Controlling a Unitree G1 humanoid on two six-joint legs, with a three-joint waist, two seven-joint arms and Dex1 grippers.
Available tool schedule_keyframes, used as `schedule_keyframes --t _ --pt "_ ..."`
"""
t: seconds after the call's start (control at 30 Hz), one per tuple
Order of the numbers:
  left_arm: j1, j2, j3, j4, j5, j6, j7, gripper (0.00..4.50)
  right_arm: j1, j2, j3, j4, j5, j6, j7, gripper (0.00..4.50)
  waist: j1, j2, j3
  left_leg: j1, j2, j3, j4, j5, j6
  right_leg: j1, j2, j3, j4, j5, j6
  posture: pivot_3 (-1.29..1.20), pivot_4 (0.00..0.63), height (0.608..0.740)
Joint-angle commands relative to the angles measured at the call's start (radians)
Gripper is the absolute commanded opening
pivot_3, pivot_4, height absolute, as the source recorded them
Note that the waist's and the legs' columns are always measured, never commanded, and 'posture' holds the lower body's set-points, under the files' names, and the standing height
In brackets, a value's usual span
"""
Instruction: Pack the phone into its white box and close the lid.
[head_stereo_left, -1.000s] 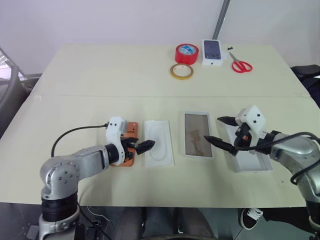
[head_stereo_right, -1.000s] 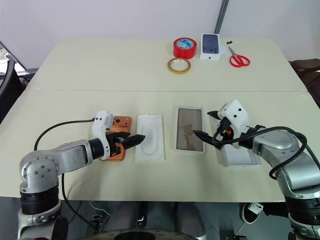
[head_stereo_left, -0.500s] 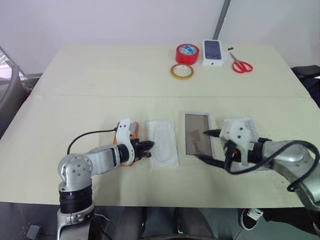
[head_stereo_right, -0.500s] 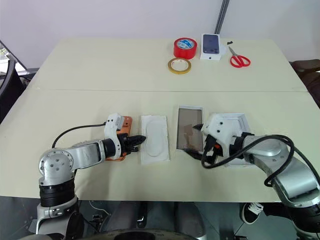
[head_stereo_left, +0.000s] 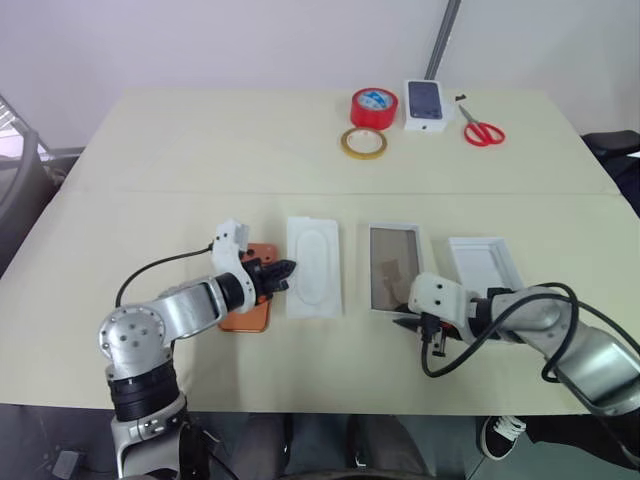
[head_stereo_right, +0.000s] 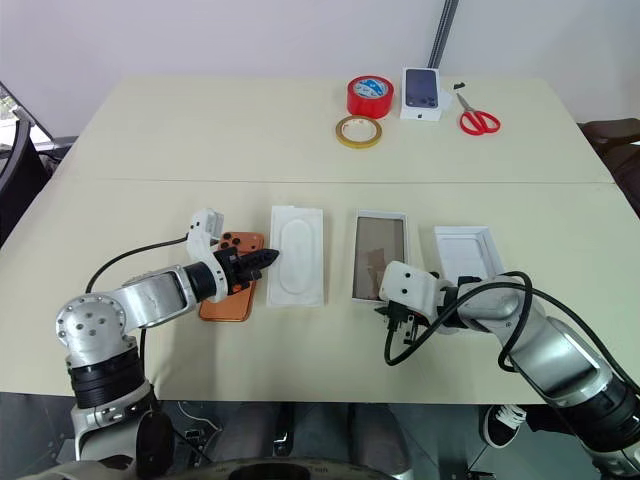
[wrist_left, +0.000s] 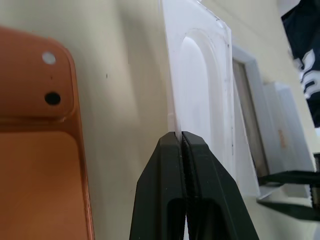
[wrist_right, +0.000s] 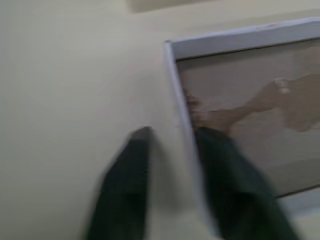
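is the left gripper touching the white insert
Touching. In the left wrist view the left gripper has its fingers pressed together on the edge of the white insert, pinching it beside the phone.

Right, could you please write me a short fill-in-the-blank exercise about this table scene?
1. The left pincer is shut on the edge of the white ____.
2. The phone lies with its camera side facing ____.
3. The lid sits to the ____ of the white box.
4. Next to the small phone box lie red-handled ____.
Missing: insert; up; left; scissors.
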Motion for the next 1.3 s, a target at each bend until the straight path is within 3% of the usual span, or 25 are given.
schedule_keyframes --t 0.03,0.23,0.5,0.6,0.77,0.93,1.23,1.3 --pt "-0.036 0.03 0.061 0.022 -0.08 -0.046 0.04 0.0 -0.033 0.026 0.015 -0.005 -0.028 -0.065 0.021 0.02 -0.001 0.0 0.0 0.0 0.0 0.0 0.0 0.0 0.0 0.0 0.0 0.0 0.0 0.0 0.0 0.0 0.15 0.74" --pt "-0.108 0.117 0.114 0.116 -0.214 -0.127 0.117 0.0 -0.106 0.101 0.126 -0.023 -0.089 -0.102 0.061 0.02 -0.001 -0.001 0.0 0.0 0.0 0.0 0.0 0.001 -0.001 0.0 0.0 0.0 0.0 0.0 0.0 0.0 0.15 0.74" --pt "-0.138 0.174 0.024 0.141 -0.35 -0.204 0.206 0.0 -0.194 0.212 0.223 0.024 -0.185 -0.094 0.055 0.02 0.001 -0.001 0.0 0.0 0.0 -0.001 0.0 0.001 -0.002 0.0 -0.001 -0.001 0.0 0.0 0.0 0.0 0.15 0.74" --pt "-0.118 0.172 -0.035 0.126 -0.405 -0.231 0.246 0.0 -0.194 0.222 0.158 -0.005 -0.121 -0.043 0.074 0.97 0.002 -0.001 0.0 0.0 0.0 -0.001 0.0 0.001 -0.002 0.0 -0.001 -0.001 0.0 0.0 0.0 0.0 0.15 0.74" --pt "-0.077 0.162 -0.148 0.082 -0.493 -0.288 0.32 0.0 -0.165 0.184 -0.051 -0.036 0.004 0.054 0.082 3.48 0.002 -0.001 0.0 0.0 0.0 -0.001 0.0 0.001 -0.002 0.0 -0.001 -0.001 0.0 0.0 0.0 0.0 0.15 0.74" --pt "-0.044 0.159 -0.263 0.06 -0.522 -0.335 0.364 0.0 -0.122 0.111 -0.168 -0.021 0.039 0.054 0.101 3.48 0.0 -0.001 0.0 0.0 0.0 -0.001 0.0 0.001 -0.001 0.0 -0.001 -0.001 0.0 0.0 0.0 0.0 0.15 0.74" --pt "-0.037 0.166 -0.374 0.07 -0.498 -0.385 0.369 0.0 -0.105 0.095 -0.178 -0.02 0.036 0.035 0.083 3.48 -0.001 -0.001 0.0 0.0 0.0 -0.001 0.0 0.001 -0.001 0.0 0.0 0.0 0.0 0.0 0.0 0.0 0.15 0.74" --pt "-0.04 0.17 -0.385 0.071 -0.498 -0.393 0.36 0.64 -0.108 0.098 -0.177 -0.018 0.034 0.034 0.076 3.55 0.001 -0.001 0.0 0.0 0.0 -0.001 0.0 0.001 -0.001 0.0 0.0 0.0 0.0 0.0 0.0 0.0 0.15 0.74"
